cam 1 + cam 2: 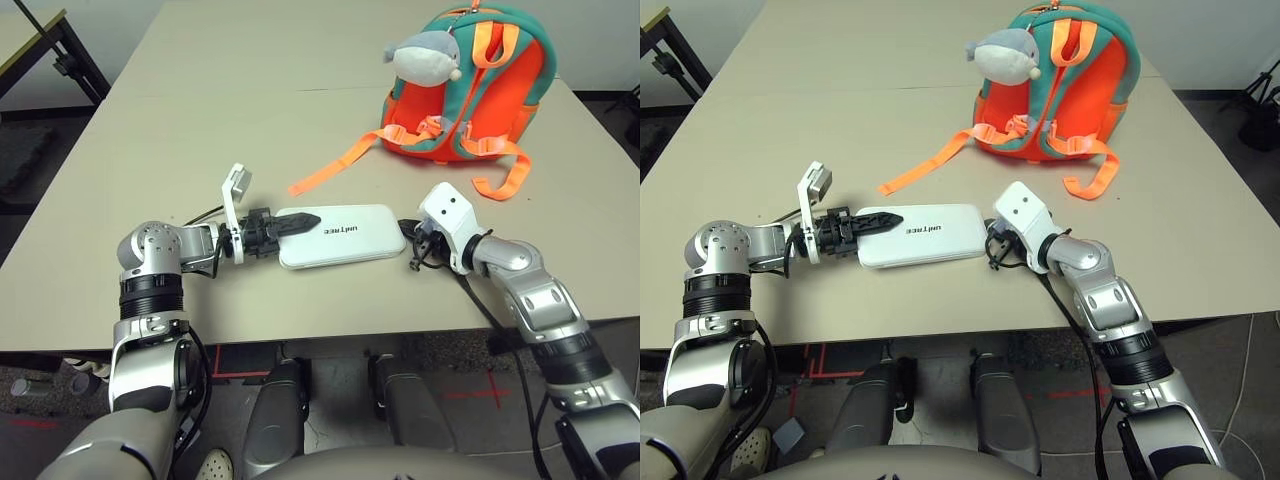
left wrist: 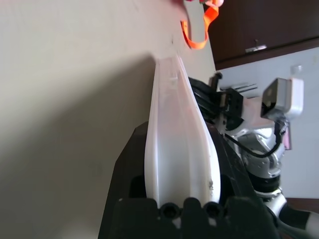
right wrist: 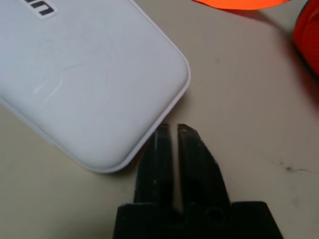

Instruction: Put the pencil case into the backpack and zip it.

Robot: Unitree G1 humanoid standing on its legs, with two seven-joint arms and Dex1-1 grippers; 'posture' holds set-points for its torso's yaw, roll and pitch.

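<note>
While the white pencil case [image 1: 365, 245] was gripped by the left gripper [image 1: 290, 224], the right gripper [image 3: 175, 149] was held closed near its right end.

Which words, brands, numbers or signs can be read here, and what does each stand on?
"UNITREE", dark lettering on top of the white pencil case.
Small dark marks on the case's side, in the left wrist view: too blurred to read.
</note>
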